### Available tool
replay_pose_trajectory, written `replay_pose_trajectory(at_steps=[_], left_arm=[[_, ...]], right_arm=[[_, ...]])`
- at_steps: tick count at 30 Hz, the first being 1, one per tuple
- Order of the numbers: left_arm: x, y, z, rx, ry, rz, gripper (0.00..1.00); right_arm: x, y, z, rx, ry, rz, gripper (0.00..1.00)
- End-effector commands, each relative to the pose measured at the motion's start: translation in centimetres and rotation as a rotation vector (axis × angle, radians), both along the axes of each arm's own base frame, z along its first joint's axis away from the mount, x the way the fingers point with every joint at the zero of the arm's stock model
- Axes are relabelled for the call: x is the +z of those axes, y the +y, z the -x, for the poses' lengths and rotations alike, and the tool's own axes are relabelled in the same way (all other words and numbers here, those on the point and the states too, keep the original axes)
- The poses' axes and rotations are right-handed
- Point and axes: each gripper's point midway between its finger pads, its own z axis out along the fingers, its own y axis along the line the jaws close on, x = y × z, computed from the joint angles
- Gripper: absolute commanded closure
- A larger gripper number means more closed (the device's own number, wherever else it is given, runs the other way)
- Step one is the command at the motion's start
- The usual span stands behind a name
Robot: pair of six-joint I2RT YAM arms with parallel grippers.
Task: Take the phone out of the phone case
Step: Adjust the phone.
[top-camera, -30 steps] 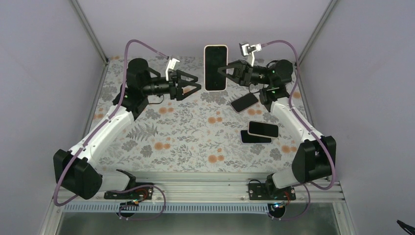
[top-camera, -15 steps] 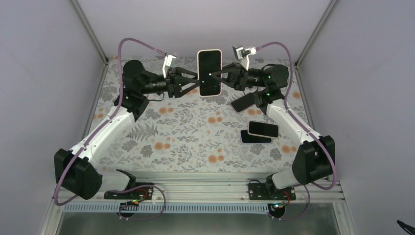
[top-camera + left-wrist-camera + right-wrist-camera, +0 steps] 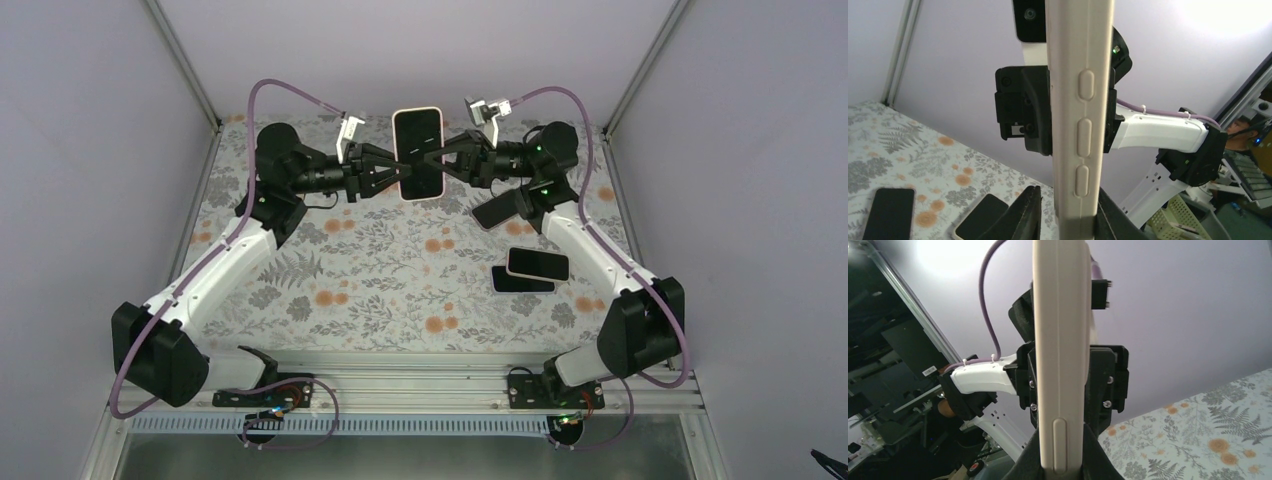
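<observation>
The phone (image 3: pixel 418 152), dark screen facing the front, sits in a cream phone case (image 3: pixel 401 198) and hangs in the air over the back of the table. My right gripper (image 3: pixel 441 160) is shut on the case's right edge; in the right wrist view the case's side (image 3: pixel 1060 340) is pinched between both fingers of the right gripper (image 3: pixel 1061 432). My left gripper (image 3: pixel 398 172) straddles the left edge. In the left wrist view the case (image 3: pixel 1080 125) stands between the jaws of the left gripper (image 3: pixel 1068 191). One finger touches it and a thin gap shows at the other.
Three other phones lie on the floral table (image 3: pixel 350 260) at the right: one angled (image 3: pixel 500 210) under the right arm, and two stacked (image 3: pixel 537 264) nearer the front. Grey walls close in the back and sides.
The right arm carried the cased phone left toward the left gripper. The left gripper stayed nearly in place and its jaws narrowed from wide open to nearly closed.
</observation>
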Motion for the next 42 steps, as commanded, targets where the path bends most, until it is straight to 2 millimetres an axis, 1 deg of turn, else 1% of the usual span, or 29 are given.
replay_pose_trajectory(at_steps=[1,3,5,7,10,11,14,18,24,28,32,36,38,39,40,41,42], left_arm=[[-0.2,-0.2,-0.3,0.005,-0.031,-0.011,0.82],[-0.4,-0.2,-0.4,0.009,-0.038,-0.022,0.91],[-0.7,-0.2,-0.5,0.012,-0.048,-0.036,0.97],[-0.8,-0.2,-0.4,0.012,-0.067,-0.05,0.98],[-1.1,-0.1,-0.3,0.009,-0.092,-0.074,0.98],[-1.3,-0.1,-0.2,0.006,-0.096,-0.083,0.98],[-1.5,-0.1,0.0,-0.006,-0.114,-0.11,0.98],[-1.7,0.0,0.2,-0.01,-0.152,-0.129,0.98],[-1.3,0.0,0.4,-0.017,-0.209,-0.154,0.98],[-1.1,0.0,0.5,-0.025,-0.229,-0.16,0.98],[-1.2,0.0,0.7,-0.035,-0.229,-0.158,0.98],[-1.5,0.0,0.8,-0.041,-0.23,-0.161,0.98],[-1.5,0.0,0.8,-0.041,-0.241,-0.164,0.98],[-1.4,0.1,0.7,-0.031,-0.25,-0.169,0.96],[-1.4,0.2,0.5,-0.021,-0.258,-0.173,0.9],[-1.3,0.5,0.2,-0.012,-0.265,-0.174,0.73],[-1.3,0.7,0.2,-0.013,-0.268,-0.173,0.6]], right_arm=[[2.5,0.0,0.1,-0.055,-0.139,-0.017,0.96],[2.5,0.0,0.1,-0.059,-0.149,-0.008,0.96],[2.4,0.0,0.1,-0.06,-0.161,0.001,0.96],[2.3,0.0,0.3,-0.053,-0.177,0.011,0.95],[2.0,0.0,0.4,-0.049,-0.203,0.04,0.89],[1.7,0.0,0.3,-0.054,-0.19,0.06,0.87],[1.3,-0.1,0.4,-0.068,-0.218,0.094,0.83],[0.9,-0.3,0.6,-0.085,-0.248,0.128,0.8],[0.2,-0.5,0.9,-0.092,-0.274,0.159,0.81],[0.1,-0.2,1.1,-0.092,-0.288,0.17,0.81],[-0.1,0.3,1.3,-0.086,-0.297,0.181,0.87],[-0.3,0.6,1.6,-0.078,-0.297,0.188,0.9],[-0.3,0.8,1.9,-0.067,-0.302,0.187,0.95],[-0.3,0.8,2.0,-0.06,-0.303,0.185,0.96],[-0.1,0.7,2.4,-0.045,-0.306,0.178,0.96],[0.1,0.7,2.6,-0.037,-0.309,0.172,0.96],[0.4,0.7,2.8,-0.033,-0.311,0.164,0.96]])
